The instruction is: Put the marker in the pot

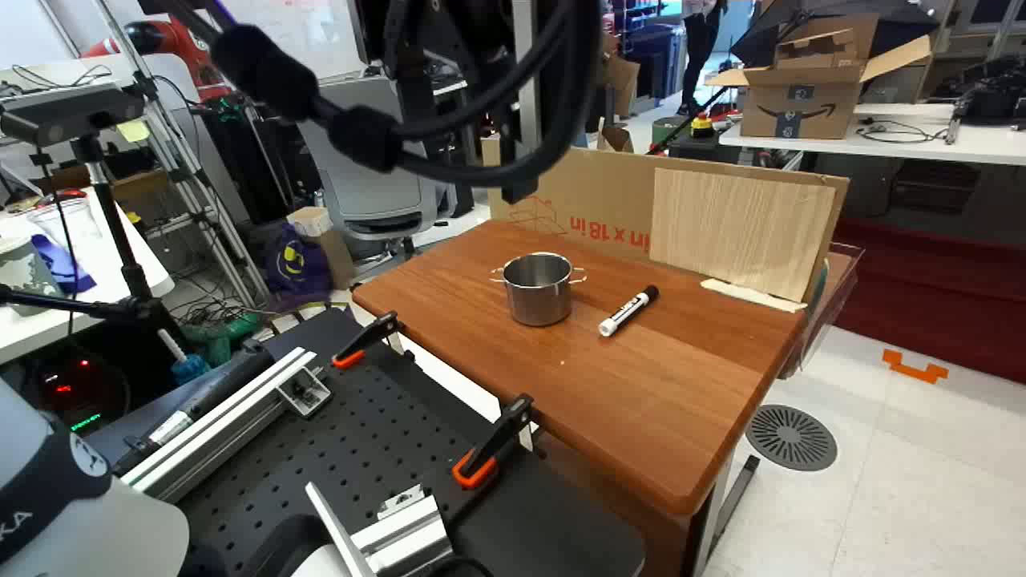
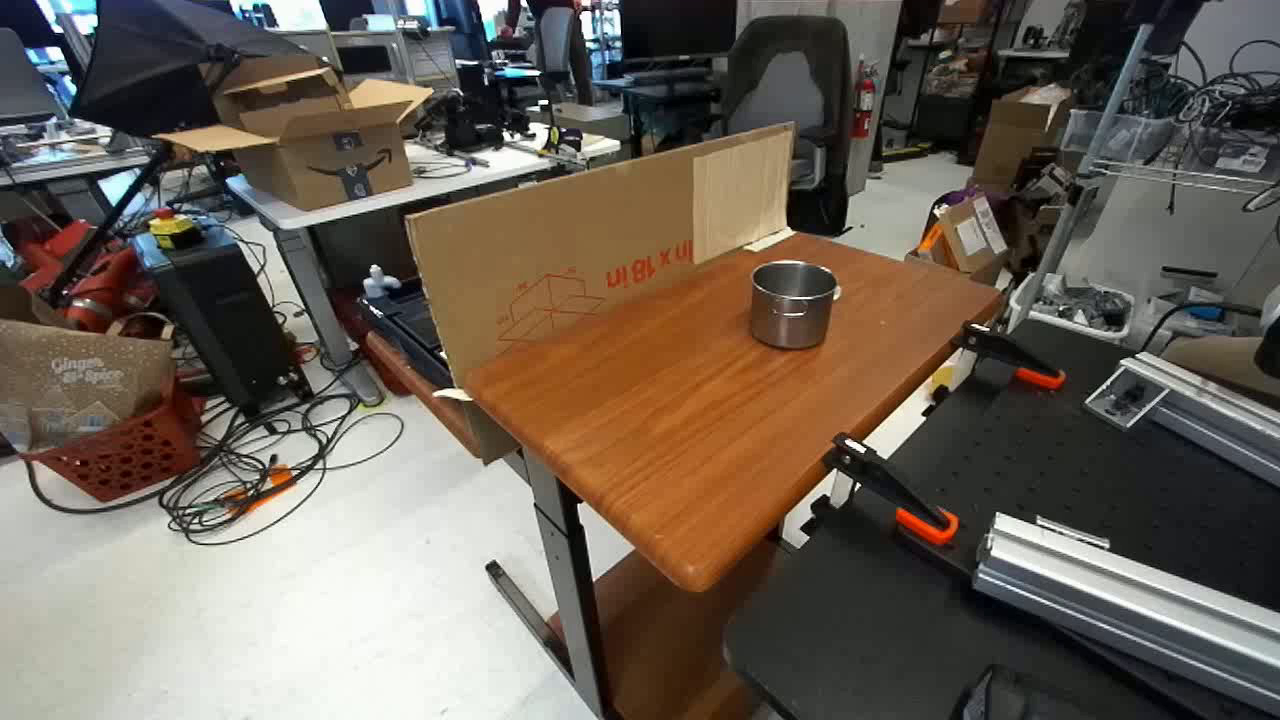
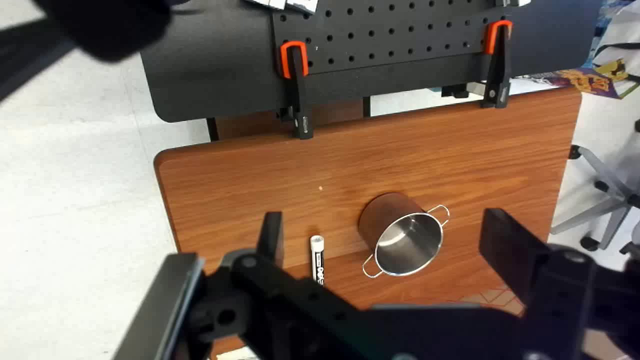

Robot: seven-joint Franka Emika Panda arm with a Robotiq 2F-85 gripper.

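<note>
The marker (image 1: 629, 311) is a white pen with a black cap and black label, lying on the wooden table. In the wrist view the marker (image 3: 317, 257) has its capped end hidden behind the gripper; only a single exterior view shows it. The pot (image 1: 539, 298) is a shiny silver cylinder with two wire loop handles, standing upright beside the marker. It also shows in an exterior view (image 2: 790, 315) and in the wrist view (image 3: 407, 245), where its visible interior holds nothing. My gripper (image 3: 384, 227) is wide open and empty, high above the table, with marker and pot between its fingers' outlines.
The wooden table (image 1: 625, 393) has a cardboard panel (image 2: 560, 260) standing along its far edge, with a pale wood-patterned sheet (image 1: 741, 228) on it. Black and orange clamps (image 1: 497, 441) grip the near edge beside the black perforated base (image 1: 361, 449). Thick cables (image 1: 481, 164) hang from the arm.
</note>
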